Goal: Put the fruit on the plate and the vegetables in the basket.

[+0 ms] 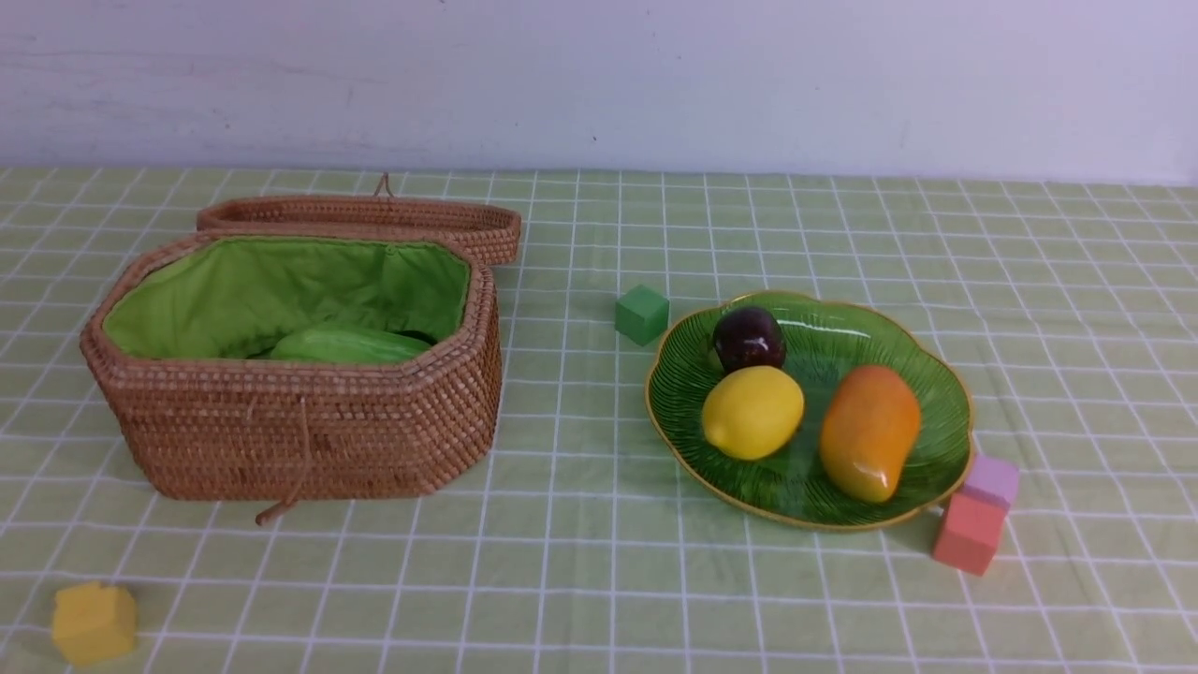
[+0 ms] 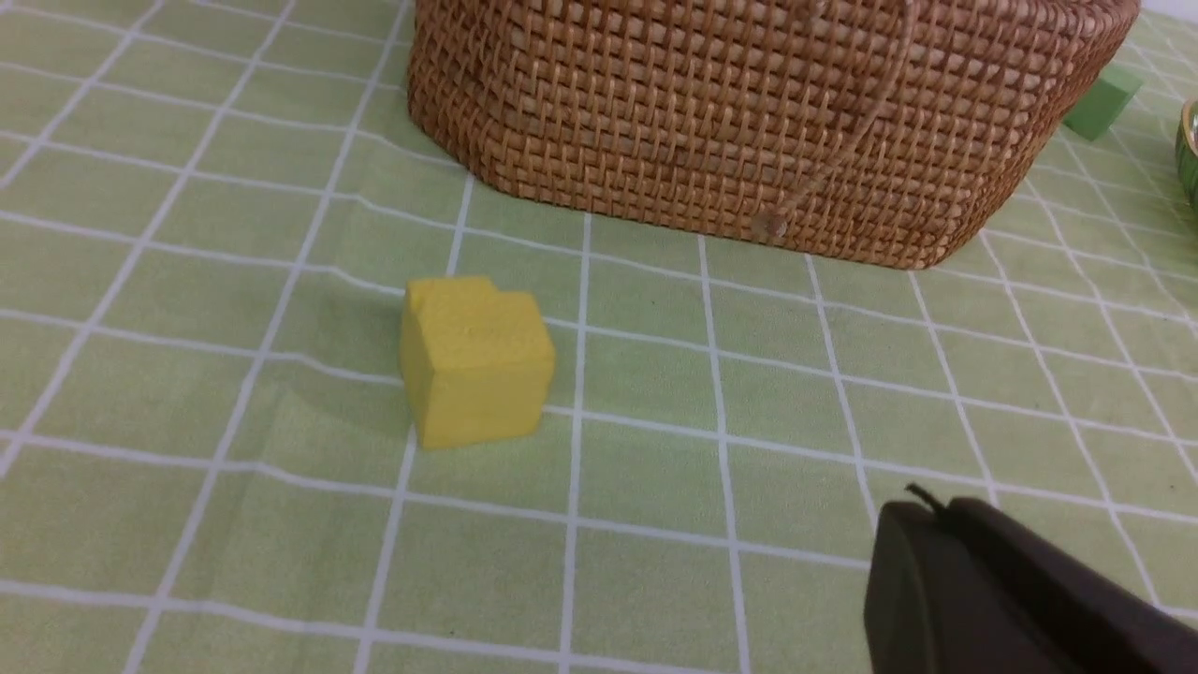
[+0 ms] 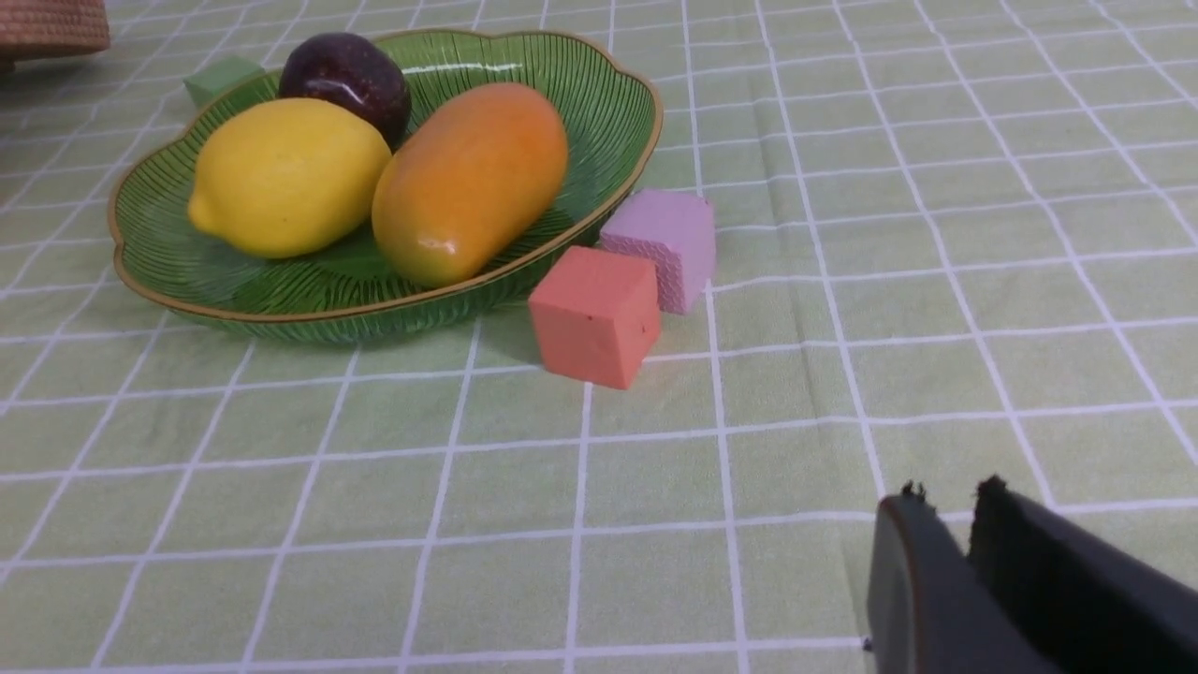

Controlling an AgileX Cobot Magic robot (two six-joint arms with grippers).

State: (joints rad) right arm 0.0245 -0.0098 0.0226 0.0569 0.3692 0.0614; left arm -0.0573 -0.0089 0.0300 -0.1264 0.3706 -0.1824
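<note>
fruit (image 1: pixel 805 402): glossy, slippery, grasp mid-body | plate (image 1: pixel 941 374): fragile glass right of the bench's middle | left gripper (image 2: pixel 913 524) closed, empty | right gripper (image 3: pixel 945 515) slightly open, empty

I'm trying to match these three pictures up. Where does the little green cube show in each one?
Front view: green cube between basket and plate, near the plate's rim.
Left wrist view: a corner peeks past the basket.
Right wrist view: partly hidden behind the plate.
Shared landmark: the basket appears in all three.
</note>
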